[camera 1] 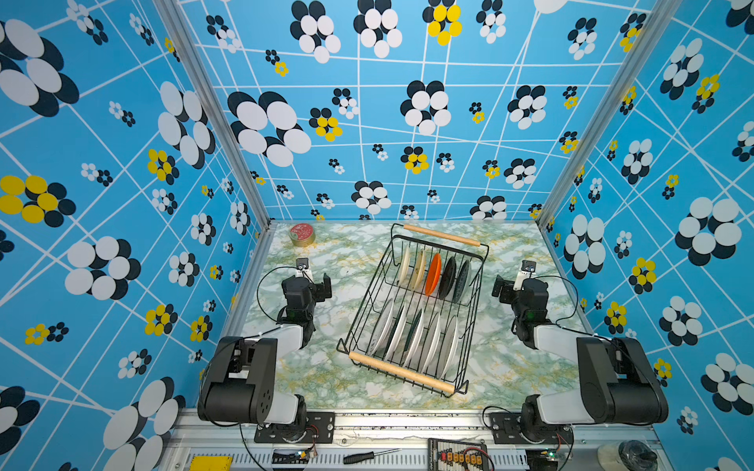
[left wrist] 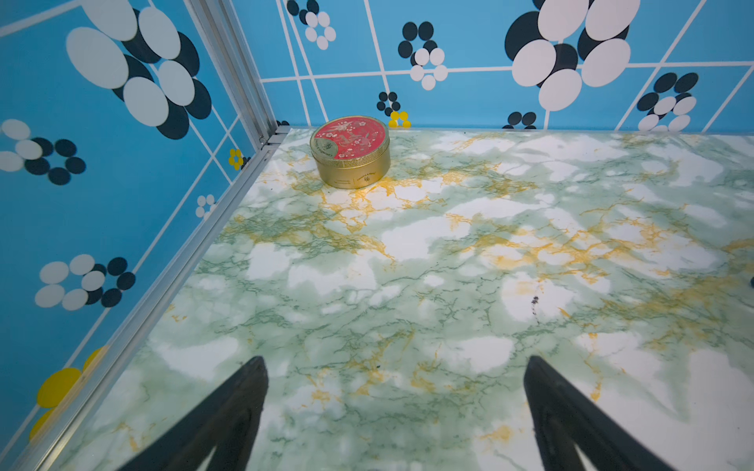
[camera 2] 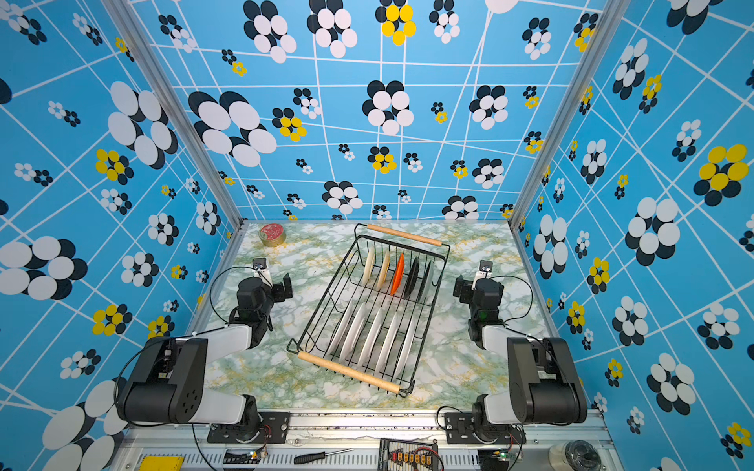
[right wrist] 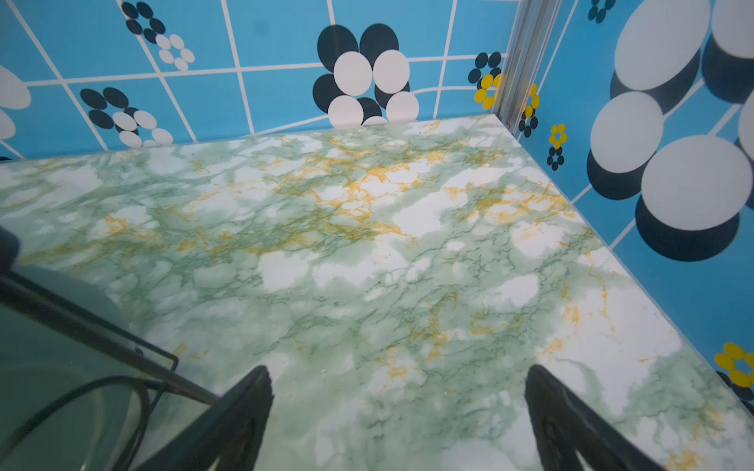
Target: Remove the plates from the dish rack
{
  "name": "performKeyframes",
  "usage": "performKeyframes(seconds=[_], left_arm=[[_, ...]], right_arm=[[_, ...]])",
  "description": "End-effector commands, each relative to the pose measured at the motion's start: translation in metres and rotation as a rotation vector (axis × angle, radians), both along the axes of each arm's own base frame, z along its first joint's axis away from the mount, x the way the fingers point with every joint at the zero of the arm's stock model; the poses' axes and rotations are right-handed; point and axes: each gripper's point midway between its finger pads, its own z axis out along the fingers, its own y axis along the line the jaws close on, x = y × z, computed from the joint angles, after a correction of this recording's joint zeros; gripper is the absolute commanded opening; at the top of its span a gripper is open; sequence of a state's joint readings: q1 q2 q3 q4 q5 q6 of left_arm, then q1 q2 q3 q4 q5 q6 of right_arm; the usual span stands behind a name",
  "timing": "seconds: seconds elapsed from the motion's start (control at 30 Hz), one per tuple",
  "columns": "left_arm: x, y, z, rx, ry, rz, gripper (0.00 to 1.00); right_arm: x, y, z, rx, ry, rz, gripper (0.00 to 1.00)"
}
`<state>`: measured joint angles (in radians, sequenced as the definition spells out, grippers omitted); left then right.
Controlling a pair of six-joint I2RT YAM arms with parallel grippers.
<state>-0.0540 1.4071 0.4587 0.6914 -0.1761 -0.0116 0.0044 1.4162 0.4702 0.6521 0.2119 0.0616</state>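
The left gripper (left wrist: 395, 361) is spread wide, its two black fingers (left wrist: 228, 412) standing apart over the marbled green-and-white worktop (left wrist: 449, 265). The right gripper (right wrist: 399, 369) is spread just as wide, also above bare marble. Neither touches a plate.

Between the two arms, about mid-worktop, sits the dish rack (camera 1: 402, 299), a black wire basket. Its long axis runs from the near edge toward the far edge, slewed so the near end lies further left and the far end further right. It has two wooden rod handles, one across each short end: the near handle (camera 1: 402, 373) and the far handle (camera 1: 440, 235).

Ten plates stand on edge in the rack, in two rows of five, their rims in line with its long axis. The far row holds the smaller ones: cream (camera 1: 404, 265), a second cream (camera 1: 418, 269), orange (camera 1: 433, 274), black (camera 1: 448, 277) and a dark grey-teal one (camera 1: 463, 281). The near row holds five larger white plates (camera 1: 432, 340).

The left gripper is off the rack's left long side, apart from it. The right gripper is close to the right long side by the far row — its wrist view catches a blurred wire corner with a pale plate behind it.

One round gold tin with a red lid (left wrist: 351, 155) stands at the worktop's far left corner, well apart from the rack. One screwdriver (camera 1: 369, 456) lies on the rail below the near edge.
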Motion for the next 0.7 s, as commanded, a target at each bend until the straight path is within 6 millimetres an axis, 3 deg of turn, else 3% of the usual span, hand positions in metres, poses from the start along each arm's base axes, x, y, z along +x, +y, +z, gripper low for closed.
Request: performKeyframes(seconds=[0.0,0.33,0.5,0.67], left_arm=[[-0.006,0.006,0.011,0.004,0.041,0.042,0.99],[-0.038,0.001,0.055,-0.188,0.165,0.101,0.99],[-0.054,-0.011,0.060,-0.279,0.277,0.101,0.99],[-0.071,-0.038,0.067,-0.361,0.350,0.026,0.99]], right_arm=[[-0.007,-0.003,-0.002,0.022,0.089,-0.041,0.99],[-0.027,-0.001,0.017,0.113,0.194,-0.078,0.99],[-0.037,0.017,0.027,0.221,0.282,-0.029,0.99],[-0.044,0.045,0.036,0.375,0.414,0.049,0.99]])
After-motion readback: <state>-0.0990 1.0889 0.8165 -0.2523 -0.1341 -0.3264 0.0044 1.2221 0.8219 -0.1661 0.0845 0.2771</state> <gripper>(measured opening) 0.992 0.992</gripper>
